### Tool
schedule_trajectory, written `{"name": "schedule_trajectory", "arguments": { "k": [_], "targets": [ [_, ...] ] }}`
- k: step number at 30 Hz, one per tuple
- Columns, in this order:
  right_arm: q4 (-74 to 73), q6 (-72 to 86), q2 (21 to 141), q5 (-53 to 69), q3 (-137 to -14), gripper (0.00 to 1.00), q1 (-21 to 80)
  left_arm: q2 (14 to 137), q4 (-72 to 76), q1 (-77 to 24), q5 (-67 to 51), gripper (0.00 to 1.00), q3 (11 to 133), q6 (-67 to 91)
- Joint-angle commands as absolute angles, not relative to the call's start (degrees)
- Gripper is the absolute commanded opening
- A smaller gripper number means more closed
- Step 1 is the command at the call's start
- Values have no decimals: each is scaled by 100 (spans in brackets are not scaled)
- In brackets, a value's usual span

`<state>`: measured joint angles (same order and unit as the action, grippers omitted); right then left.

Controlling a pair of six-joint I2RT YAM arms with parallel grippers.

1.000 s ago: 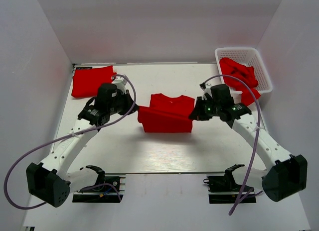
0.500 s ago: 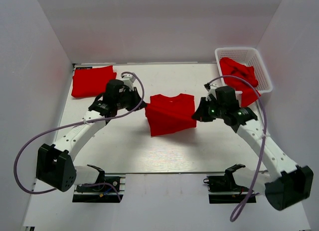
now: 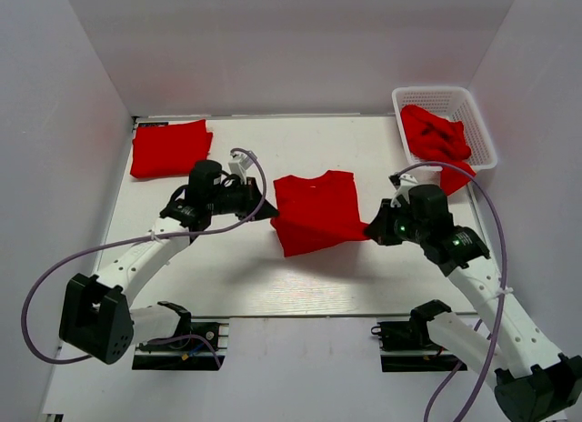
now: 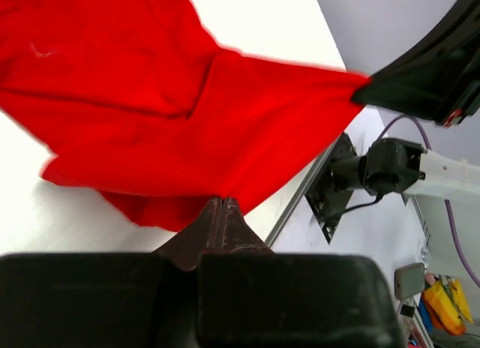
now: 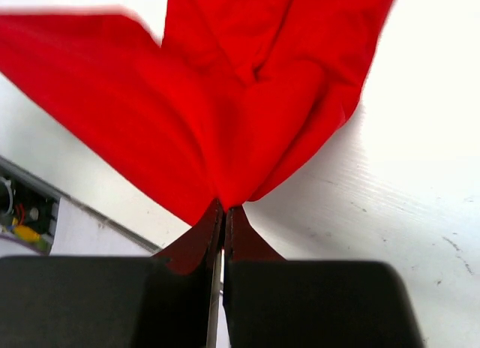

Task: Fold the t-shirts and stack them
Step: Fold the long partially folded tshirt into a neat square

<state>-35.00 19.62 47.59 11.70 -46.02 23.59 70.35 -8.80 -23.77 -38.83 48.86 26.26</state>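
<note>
A red t-shirt [image 3: 316, 211] lies in the middle of the table, its near part lifted and stretched between both grippers. My left gripper [image 3: 269, 212] is shut on the shirt's left near corner [image 4: 202, 190]. My right gripper [image 3: 371, 229] is shut on its right near corner [image 5: 229, 183]. The collar end rests flat at the far side. A folded red t-shirt [image 3: 170, 147] lies at the far left of the table. More red t-shirts [image 3: 436, 135] are bundled in the white basket [image 3: 483, 129], one hanging over its near rim.
The white lattice basket stands at the far right corner against the wall. White walls close in the table on the left, back and right. Two black mounts [image 3: 178, 336] sit at the near edge.
Both grippers have pulled the shirt's near edge toward the near side and to the right. The near part is still lifted and the cloth spreads about as wide as before.
</note>
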Motion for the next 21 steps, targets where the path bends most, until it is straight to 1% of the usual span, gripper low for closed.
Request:
{"name": "schedule_trajectory", "arguments": {
  "k": [1, 7, 12, 14, 16, 21],
  "targets": [
    [-3358, 2118, 4491, 722, -4632, 0, 2329, 6654, -834, -2382, -4035, 0, 4781, 2681],
    [-3155, 2417, 4737, 203, -4807, 0, 2320, 6837, -678, -2382, -3771, 0, 4896, 2759],
    [-3032, 2505, 5291, 27, -5062, 0, 2303, 7478, -256, -2320, -3718, 0, 5027, 2812],
    [-2971, 2514, 5466, 26, -5106, 0, 2303, 7760, 43, -2373, -3823, 0, 5167, 2812],
    [-2936, 2549, 5458, -219, -5133, 0, 2277, 7953, 193, -2373, -3928, 0, 5255, 2865],
    [-2778, 2636, 5545, -535, -5124, 0, 2224, 8350, 264, -2373, -4052, 0, 5467, 2865]
  ]
}}
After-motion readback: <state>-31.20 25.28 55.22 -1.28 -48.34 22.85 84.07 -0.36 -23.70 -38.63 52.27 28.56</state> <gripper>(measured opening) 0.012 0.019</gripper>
